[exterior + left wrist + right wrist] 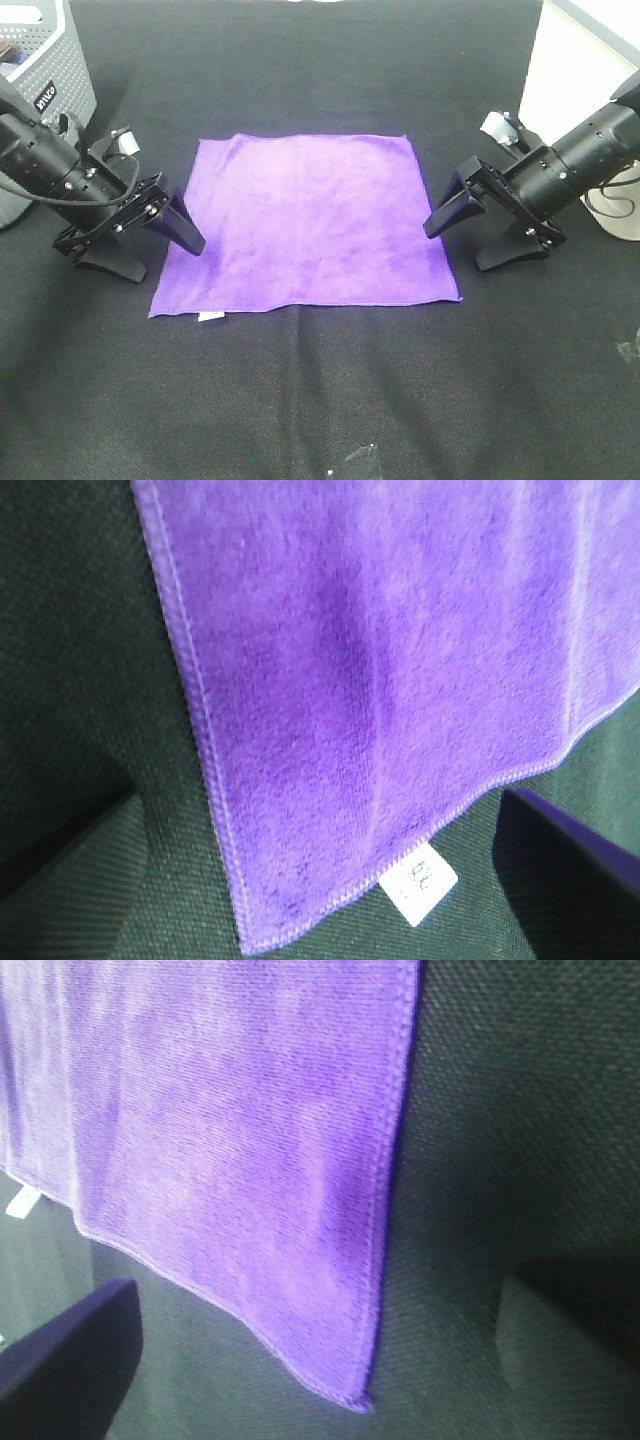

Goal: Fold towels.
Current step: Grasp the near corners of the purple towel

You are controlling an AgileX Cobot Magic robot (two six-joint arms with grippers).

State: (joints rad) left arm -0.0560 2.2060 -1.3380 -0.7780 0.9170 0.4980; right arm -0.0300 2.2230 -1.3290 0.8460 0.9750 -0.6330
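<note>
Black cloth table [320, 400]: one purple towel [305, 220] lies flat and unfolded at centre, one white tag [210, 317] at its near hem. Two tools: left gripper [165, 258] at towel's left edge, right gripper [460, 248] at right edge, both spread wide, empty. One grey basket [45, 70] far left.

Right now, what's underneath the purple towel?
The purple towel lies flat on the black table cover, which shows all around it. Directly beneath it is covered; no bump hints at anything hidden.
</note>
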